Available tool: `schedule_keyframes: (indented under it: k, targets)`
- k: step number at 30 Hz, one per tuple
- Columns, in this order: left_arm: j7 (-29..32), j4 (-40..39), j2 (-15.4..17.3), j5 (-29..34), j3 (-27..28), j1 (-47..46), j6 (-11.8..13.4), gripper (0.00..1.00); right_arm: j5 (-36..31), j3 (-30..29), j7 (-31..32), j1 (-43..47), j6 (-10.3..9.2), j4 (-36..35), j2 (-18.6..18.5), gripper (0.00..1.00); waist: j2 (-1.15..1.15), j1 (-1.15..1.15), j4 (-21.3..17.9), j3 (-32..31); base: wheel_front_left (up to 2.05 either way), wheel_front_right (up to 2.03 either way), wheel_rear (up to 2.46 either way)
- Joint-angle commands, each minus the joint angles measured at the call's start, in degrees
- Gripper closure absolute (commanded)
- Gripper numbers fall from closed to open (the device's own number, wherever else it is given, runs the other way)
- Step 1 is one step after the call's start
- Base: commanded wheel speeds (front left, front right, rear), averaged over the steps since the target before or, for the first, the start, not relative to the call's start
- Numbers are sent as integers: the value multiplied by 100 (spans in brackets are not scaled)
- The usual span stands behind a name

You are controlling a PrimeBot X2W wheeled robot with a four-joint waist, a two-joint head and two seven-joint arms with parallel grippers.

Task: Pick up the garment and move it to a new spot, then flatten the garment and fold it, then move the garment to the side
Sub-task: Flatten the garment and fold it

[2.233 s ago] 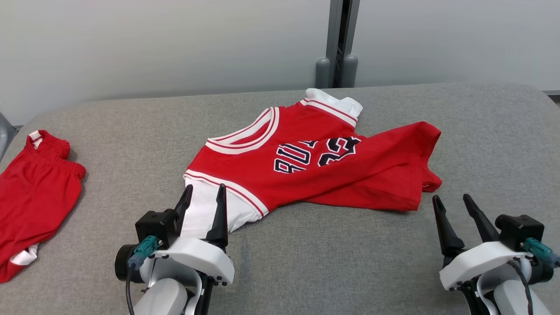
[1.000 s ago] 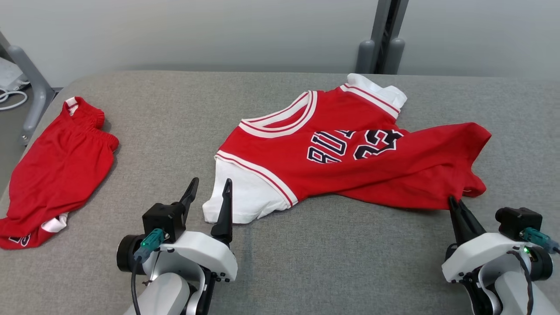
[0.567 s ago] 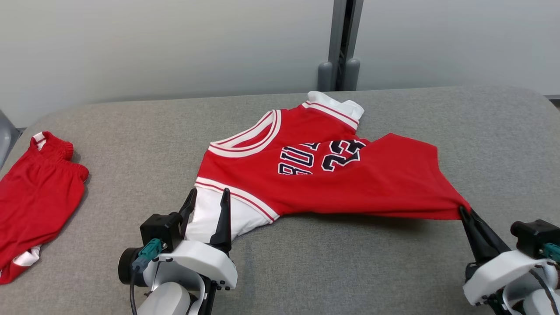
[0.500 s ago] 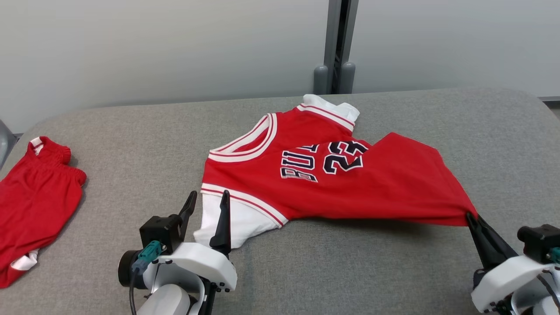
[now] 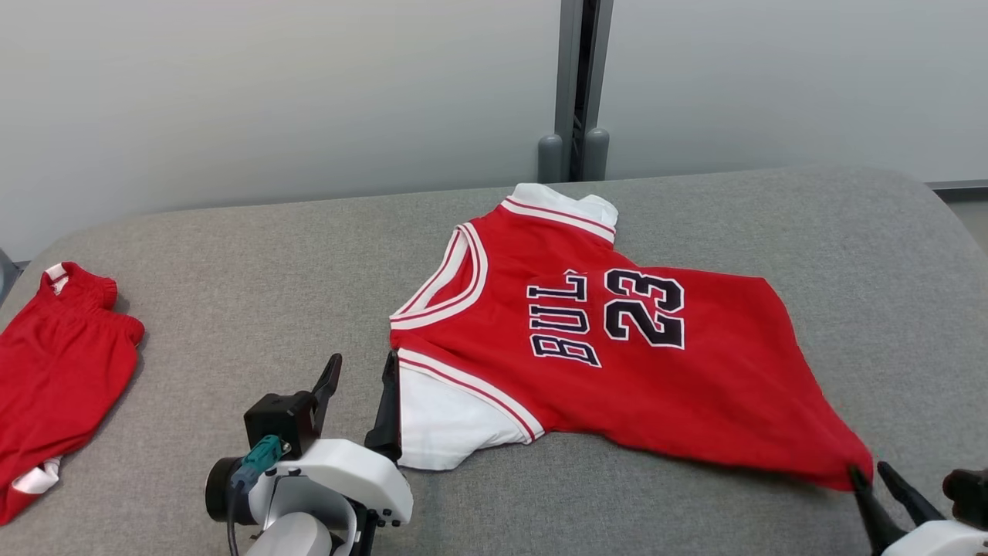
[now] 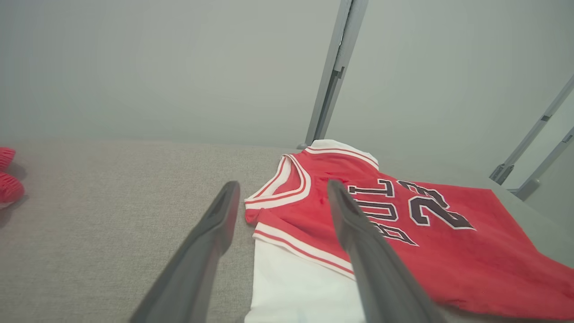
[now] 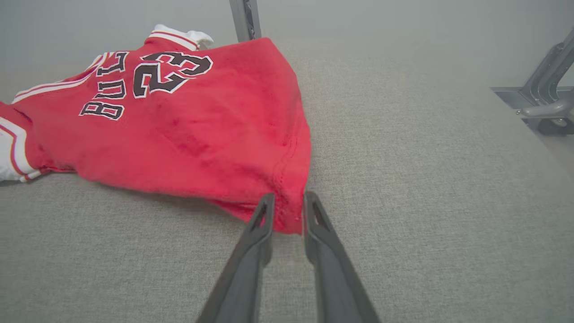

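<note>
You have the grey table (image 5: 231,255) under the garment (image 5: 617,363), a red jersey spread number-up, seemingly for flattening. Red shorts (image 5: 54,386) lie well apart, off its collar side. The left gripper (image 5: 361,363) stands wide open just beside its white sleeve, likely poised to take it. The right gripper (image 5: 868,472) has narrow jaws around its hem corner; you cannot tell whether they grip.

The right claw (image 5: 867,468) has drawn the jersey's (image 5: 617,371) hem corner (image 5: 837,462) out toward the near right, spreading its folded-over lower half flat. Its jaws have since parted slightly.
</note>
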Motion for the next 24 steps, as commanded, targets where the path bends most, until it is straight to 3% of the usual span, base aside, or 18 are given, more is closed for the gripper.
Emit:
schedule_keyframes:
  k: [1, 11, 24]
  targets:
    - [9, 32, 58, 5, 4, 23, 16, 0, -44, -48, -28, -19, -2, -56, 85, 0, 0, 0, -2, 6, 0, 0, 0]
    - [355, 461, 210, 95, -148, -21, 126, 0, -501, -230, -659, -410, -3, -745, 604, 0, 0, 0, -159, 133, 0, 0, 0]
    - [982, 1623, 227, 67, -386, -277, 74, 0, -644, -107, -705, -593, -3, -1324, 770, 0, 0, 0, -469, 469, 0, 0, 0]
